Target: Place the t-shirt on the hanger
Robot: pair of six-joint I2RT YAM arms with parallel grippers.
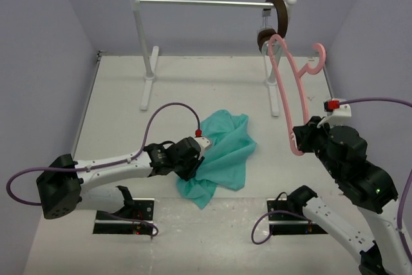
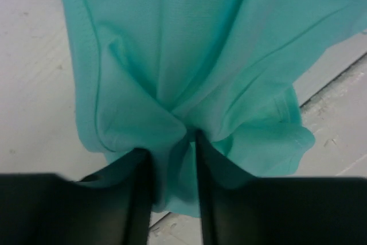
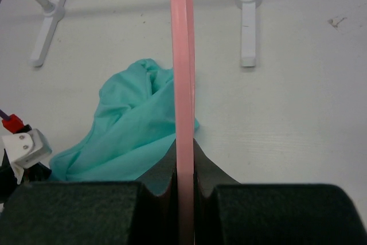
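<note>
The teal-green t-shirt (image 1: 225,149) lies crumpled on the white table in front of the arms. My left gripper (image 1: 193,159) is at its left edge and is partly open around a fold of the t-shirt (image 2: 189,55), with cloth bunched between the fingers (image 2: 140,193). My right gripper (image 1: 302,136) is shut on the pale-pink hanger (image 1: 290,85) and holds it upright in the air at the right, hook up and to the right. In the right wrist view the hanger (image 3: 182,55) runs straight up between the jaws, with the t-shirt (image 3: 132,124) on the table below and to the left.
A white clothes rail (image 1: 206,2) stands at the back on two feet (image 1: 148,88). Brown-and-silver headphones (image 1: 273,27) hang at its right end, just behind the hanger's top. The table's near seam runs under the t-shirt's lower corner.
</note>
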